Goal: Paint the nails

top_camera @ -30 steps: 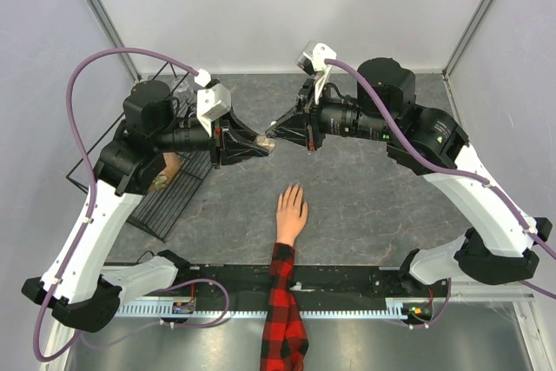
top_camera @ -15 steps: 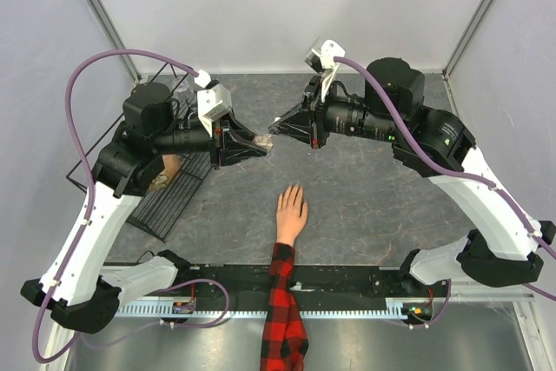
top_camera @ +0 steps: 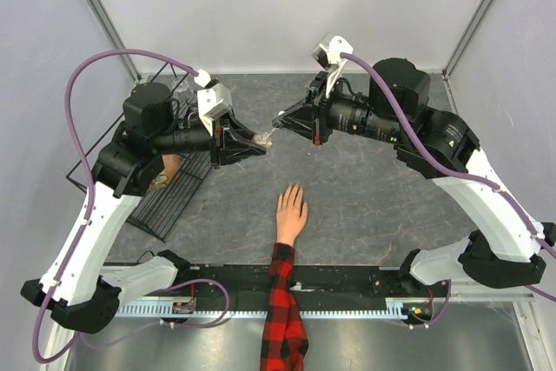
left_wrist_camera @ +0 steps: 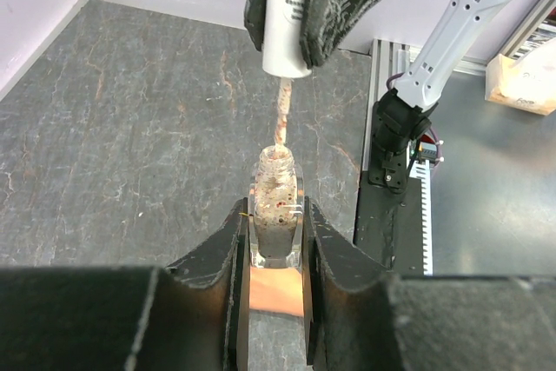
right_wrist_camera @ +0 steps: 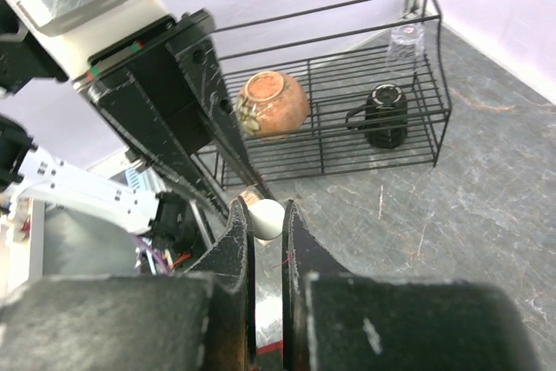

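My left gripper [left_wrist_camera: 276, 234] is shut on a small glass nail polish bottle [left_wrist_camera: 275, 202] of glittery peach polish, held in the air; it also shows in the top view [top_camera: 257, 140]. My right gripper [right_wrist_camera: 265, 219] is shut on the white cap [left_wrist_camera: 288, 22], and its brush [left_wrist_camera: 281, 113] hangs just above the bottle's open neck. The cap shows between my right fingers [right_wrist_camera: 267, 217]. The peach mannequin hand [top_camera: 291, 211] with its red-and-black plaid sleeve [top_camera: 282, 310] lies palm down at the table's near middle, below both grippers. Its nails are too small to make out.
A black wire rack [top_camera: 169, 175] stands at the left, holding a brown bowl [right_wrist_camera: 273, 103], a black mug [right_wrist_camera: 384, 113] and a clear glass [right_wrist_camera: 405, 43]. Grey walls close in the table on three sides. A black rail [top_camera: 347, 280] runs along the near edge.
My right gripper has drawn back to the right and up, pulling the cap and brush out of the bottle. The left gripper and bottle have held still.
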Tool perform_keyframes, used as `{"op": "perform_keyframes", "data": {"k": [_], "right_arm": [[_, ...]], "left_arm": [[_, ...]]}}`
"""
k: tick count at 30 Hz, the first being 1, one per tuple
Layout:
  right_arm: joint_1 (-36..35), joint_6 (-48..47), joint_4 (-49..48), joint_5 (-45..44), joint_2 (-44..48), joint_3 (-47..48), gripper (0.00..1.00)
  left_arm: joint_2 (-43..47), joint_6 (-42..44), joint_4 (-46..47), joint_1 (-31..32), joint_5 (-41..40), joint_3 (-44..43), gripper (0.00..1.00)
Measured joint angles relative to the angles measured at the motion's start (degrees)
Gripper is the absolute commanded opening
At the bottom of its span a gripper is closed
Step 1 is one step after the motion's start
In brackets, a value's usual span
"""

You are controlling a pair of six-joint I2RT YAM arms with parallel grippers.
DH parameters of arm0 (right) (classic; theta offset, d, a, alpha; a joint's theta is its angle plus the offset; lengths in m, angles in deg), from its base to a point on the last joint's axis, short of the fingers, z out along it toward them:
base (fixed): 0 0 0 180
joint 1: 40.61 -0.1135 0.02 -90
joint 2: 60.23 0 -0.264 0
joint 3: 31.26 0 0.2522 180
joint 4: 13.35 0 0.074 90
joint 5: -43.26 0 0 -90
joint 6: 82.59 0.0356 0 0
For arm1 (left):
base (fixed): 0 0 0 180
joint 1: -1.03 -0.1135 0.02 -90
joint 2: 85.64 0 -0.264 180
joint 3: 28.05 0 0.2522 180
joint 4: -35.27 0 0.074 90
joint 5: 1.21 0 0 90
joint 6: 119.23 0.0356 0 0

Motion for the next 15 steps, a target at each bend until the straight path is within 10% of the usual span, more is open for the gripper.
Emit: {"op": "perform_keyframes", "data": {"k": [15], "right_arm": [[0.6,9.0,-4.5,-14.0,7.0,-10.2,0.00]], "left_arm": [[0.7,-0.3,1.7,0.0,-6.9,0.0,0.02]]}}
